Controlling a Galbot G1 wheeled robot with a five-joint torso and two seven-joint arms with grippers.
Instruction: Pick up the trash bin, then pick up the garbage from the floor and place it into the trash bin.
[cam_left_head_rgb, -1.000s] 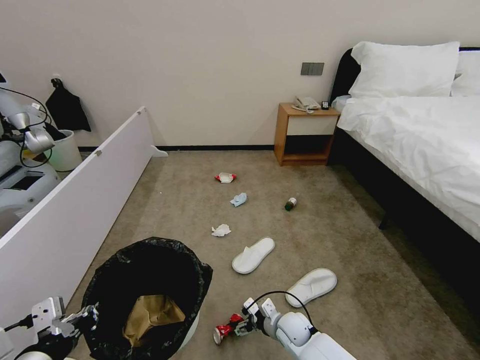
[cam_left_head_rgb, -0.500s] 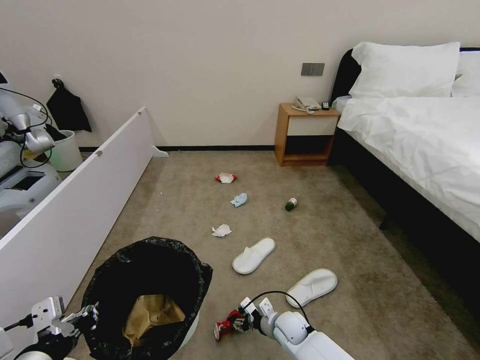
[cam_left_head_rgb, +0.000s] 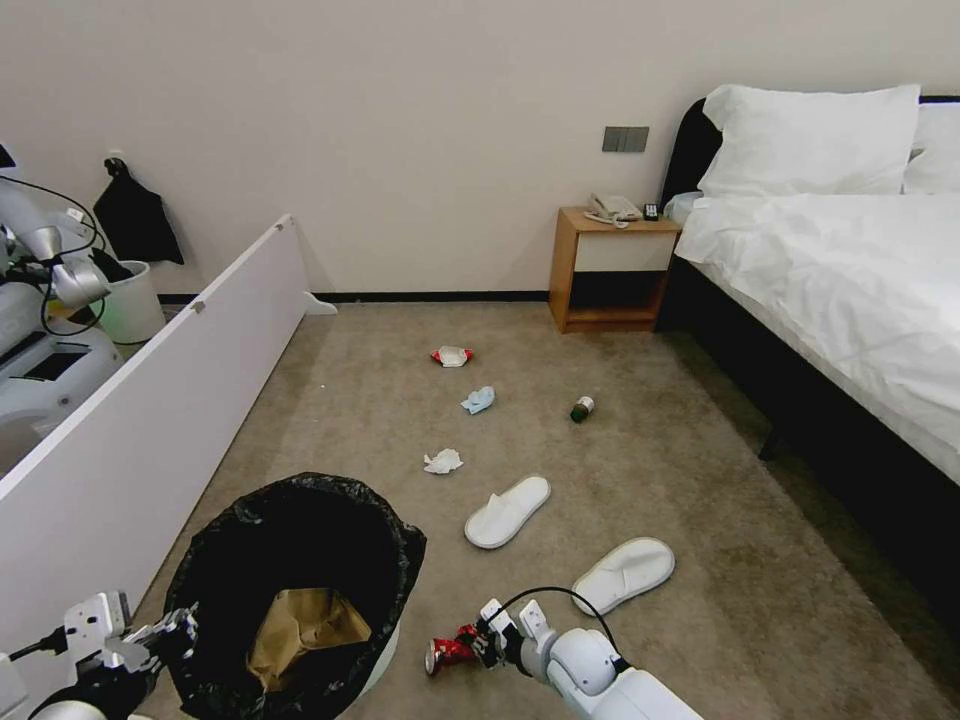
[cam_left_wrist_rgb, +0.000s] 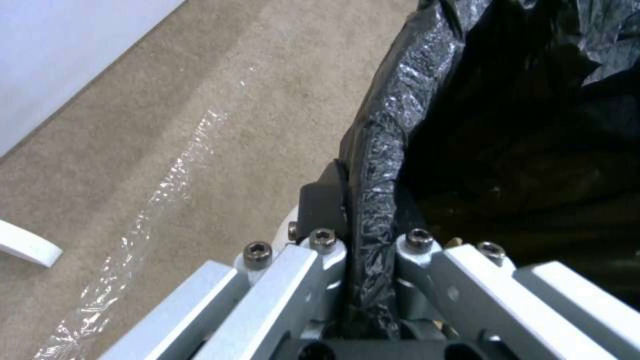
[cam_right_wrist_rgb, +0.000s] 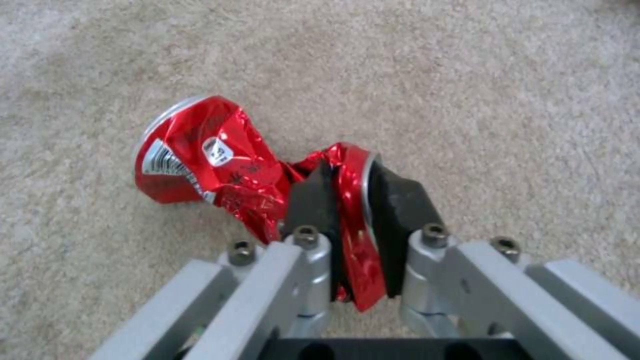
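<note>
The trash bin (cam_left_head_rgb: 300, 492), white with a crinkly black bag, stands on the floor (cam_left_head_rgb: 700, 520) at the near left. A brown paper carton (cam_left_head_rgb: 305, 625) lies inside it. My left gripper (cam_left_head_rgb: 165, 635) is shut on the bin's bagged rim (cam_left_wrist_rgb: 383, 145), one finger on each side. Just right of the bin, my right gripper (cam_left_head_rgb: 480, 645) is shut on one end of a crushed red can (cam_right_wrist_rgb: 200, 155), low over the carpet. Farther out lie two white slippers (cam_left_head_rgb: 507, 510) (cam_left_head_rgb: 623, 573), a tissue (cam_left_head_rgb: 442, 461), a pale-blue wad (cam_left_head_rgb: 478, 399), a green bottle (cam_left_head_rgb: 581, 408) and a red-white packet (cam_left_head_rgb: 452, 355).
A long white partition board (cam_left_head_rgb: 150, 420) runs along the left, with another robot (cam_left_head_rgb: 45, 330) and a plain white bucket (cam_left_head_rgb: 130, 300) behind it. A bed (cam_left_head_rgb: 850, 300) fills the right side and a wooden nightstand (cam_left_head_rgb: 605, 270) stands at the wall. Open carpet lies between.
My right gripper has shifted slightly toward me and to the left, and the red can has turned a little with it. The bin and left gripper have not moved.
</note>
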